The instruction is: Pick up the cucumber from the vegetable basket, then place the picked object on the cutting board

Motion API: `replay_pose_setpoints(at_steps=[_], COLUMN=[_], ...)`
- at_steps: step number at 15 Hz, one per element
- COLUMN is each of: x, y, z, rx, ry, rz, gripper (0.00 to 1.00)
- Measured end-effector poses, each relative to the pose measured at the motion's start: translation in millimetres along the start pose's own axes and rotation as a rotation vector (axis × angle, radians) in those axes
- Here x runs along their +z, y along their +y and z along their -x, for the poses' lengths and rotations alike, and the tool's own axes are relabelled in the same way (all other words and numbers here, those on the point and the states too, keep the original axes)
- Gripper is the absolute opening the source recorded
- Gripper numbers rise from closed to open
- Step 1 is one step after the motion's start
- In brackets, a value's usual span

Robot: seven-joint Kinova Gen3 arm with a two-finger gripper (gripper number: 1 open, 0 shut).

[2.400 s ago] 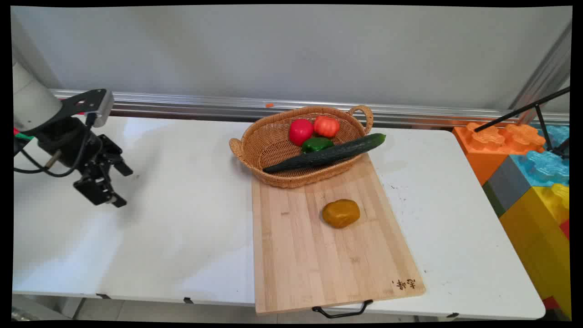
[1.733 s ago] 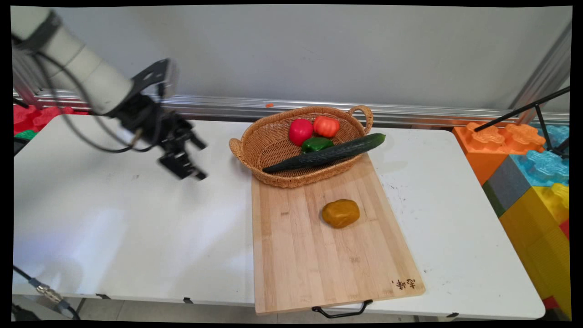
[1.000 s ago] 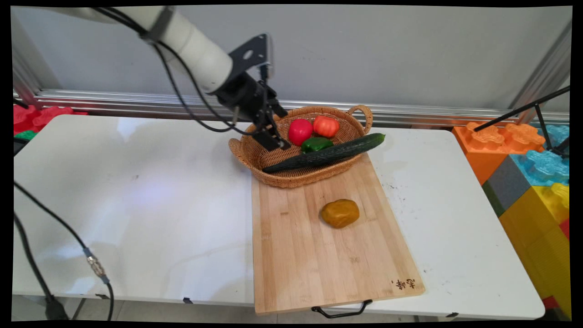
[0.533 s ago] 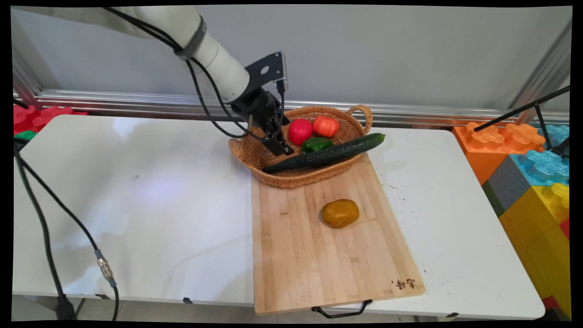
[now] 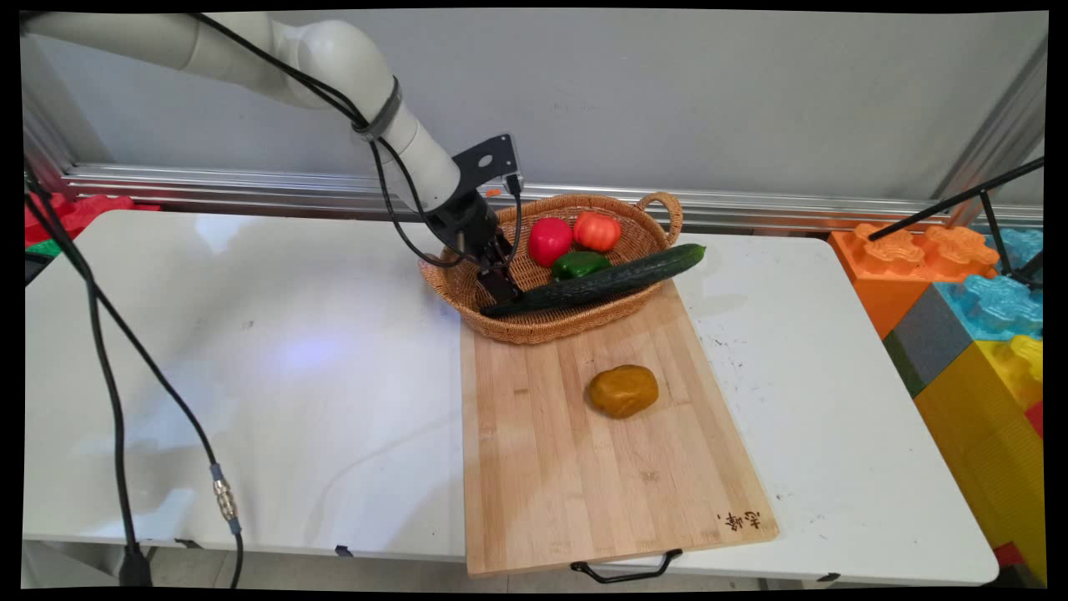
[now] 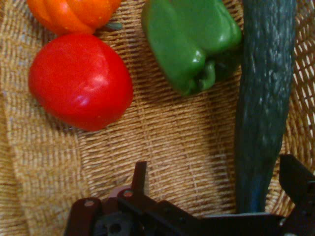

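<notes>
Main view: we see the white arm reach in from the upper left, with the gripper point(image 5: 503, 290) down inside the wicker basket point(image 5: 534, 332) at its left end.
Hand view: we look down onto the basket floor point(image 6: 167, 132), with the cucumber point(image 6: 263, 108) running up the right side.
Fingers: released and spread wide. One fingertip point(image 6: 141, 169) stands over bare weave and the other point(image 6: 294, 177) sits just right of the cucumber's end, so the end lies between them, nearer the right one. We cannot tell if that one touches it.
Cucumber: long and dark green point(image 5: 601, 284), lying aslant across the basket. Its left end is low inside by the gripper; its right end sticks out over the right rim.
Red tomato: point(image 5: 550, 240) at the back of the basket, well clear of the fingers; upper left in the hand view point(image 6: 81, 81).
Orange tomato: point(image 5: 597, 231) just right of the red one, touching or nearly touching it.
Green pepper: point(image 5: 580, 265) in front of the two tomatoes, against the cucumber's far side point(image 6: 189, 39).
Cutting board: wooden point(image 5: 584, 476), black handle at the near edge. The basket's front sits on its far end.
Potato: brownish yellow point(image 5: 624, 391), alone on the board, well apart from the basket.
Table: white point(image 5: 250, 376), black cables point(image 5: 108, 359) hanging over its left side.
Blocks: big coloured toy bricks point(image 5: 976, 351) off the table's right edge.
</notes>
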Motion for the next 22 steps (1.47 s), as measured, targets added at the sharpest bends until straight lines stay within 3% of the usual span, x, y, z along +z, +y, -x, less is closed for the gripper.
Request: replay_pose_setpoints(at_steps=[8,15,16,22], x=[24,42,43,35], y=[-14,-15,-16,-16], z=[-2,-5,-6,-3], rx=[-0.080,-0.098,-0.100,-0.117], ry=[0.031,0.072,0.080,0.100], rz=[0.100,0.152,0.157,0.170], gripper=[1.00,1.00,0.00,0.00])
